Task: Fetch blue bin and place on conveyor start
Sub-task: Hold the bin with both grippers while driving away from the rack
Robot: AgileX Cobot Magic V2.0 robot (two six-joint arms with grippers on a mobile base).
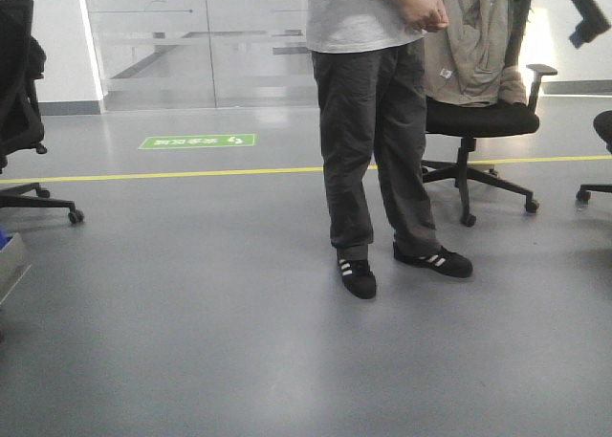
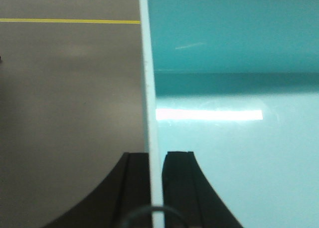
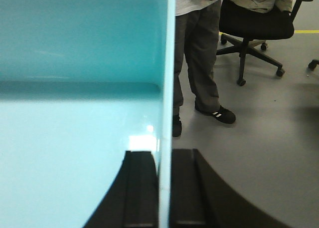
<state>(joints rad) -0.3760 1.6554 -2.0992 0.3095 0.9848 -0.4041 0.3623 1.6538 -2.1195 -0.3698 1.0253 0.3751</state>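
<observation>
Left wrist view: the left gripper [image 2: 157, 160] is clamped on a thin side wall of the bin [image 2: 234, 138], with one black finger [image 2: 133, 188] outside the wall and the other inside.
Right wrist view: the right gripper [image 3: 162, 158] pinches the opposite wall in the same way.
Bin, place: it is held between the two grippers, and grey floor [image 2: 70, 88] shows past each gripped wall.
Bin, look: pale turquoise, with smooth plain walls, a rounded corner and a thin pale rim. Its glossy bottom carries a bright strip of reflected light.
Hard to make out: the outer faces and underside of the bin are out of frame (only the inside shows). The fingers are cut off at the bottom edge.
Front view: a whole office chair [image 1: 478, 121] with a jacket over its back, and a second chair [image 1: 19, 93] at the left edge.
Shared views: the person [image 1: 373, 141] in dark trousers and striped black shoes appears in the front and right wrist views. The green floor sign [image 1: 198, 142] and yellow line [image 1: 143, 176] appear in the front and left wrist views.
</observation>
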